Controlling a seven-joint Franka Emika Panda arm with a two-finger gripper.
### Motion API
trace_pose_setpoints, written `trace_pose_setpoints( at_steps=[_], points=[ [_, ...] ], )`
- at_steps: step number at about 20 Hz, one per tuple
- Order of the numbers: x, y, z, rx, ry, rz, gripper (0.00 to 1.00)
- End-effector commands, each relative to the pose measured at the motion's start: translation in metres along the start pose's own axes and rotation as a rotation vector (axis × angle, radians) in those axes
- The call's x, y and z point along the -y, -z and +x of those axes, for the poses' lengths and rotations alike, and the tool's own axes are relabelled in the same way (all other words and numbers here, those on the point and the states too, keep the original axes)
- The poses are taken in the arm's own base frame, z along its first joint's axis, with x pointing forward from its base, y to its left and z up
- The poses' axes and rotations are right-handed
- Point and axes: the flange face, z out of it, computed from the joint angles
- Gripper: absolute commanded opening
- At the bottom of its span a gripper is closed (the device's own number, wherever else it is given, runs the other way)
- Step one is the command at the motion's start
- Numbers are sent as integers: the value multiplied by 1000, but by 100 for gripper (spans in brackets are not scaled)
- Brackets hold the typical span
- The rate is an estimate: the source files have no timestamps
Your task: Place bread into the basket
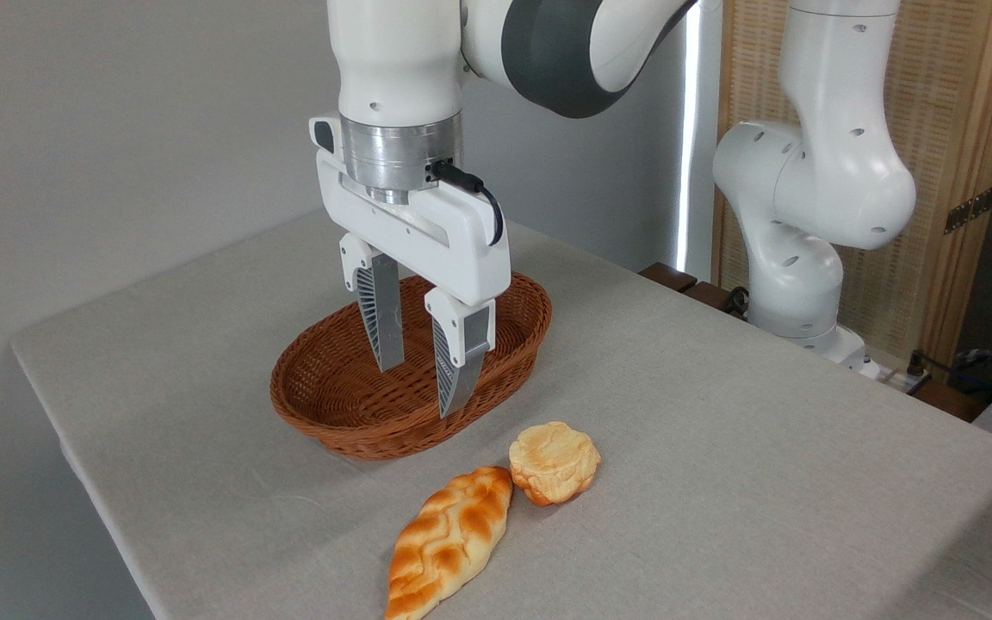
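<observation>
**Pincer over basket, bread on the surface**

The pincer (421,368) hangs open and empty above the wicker basket (332,405). The braided bread (451,541) lies on the surface (720,448) by its near edge, outside the basket, its tip touching a small round bun (554,461).

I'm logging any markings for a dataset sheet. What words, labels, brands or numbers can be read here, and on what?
None: no readable text shows anywhere.
The gripper, the white arm, the basket, the bread, the round bun and the tablecloth all show no lettering, numbers or signs.
</observation>
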Motion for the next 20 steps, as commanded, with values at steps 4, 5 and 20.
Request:
trace_pose_setpoints(
  at_steps=[4, 5, 20],
  points=[
    [0, 5, -1, -7, -10, -8, 100],
    [-1, 4, -1, -6, -10, -9, 100],
    [40, 8, -22, -76, 78, 72, 100]
  ],
)
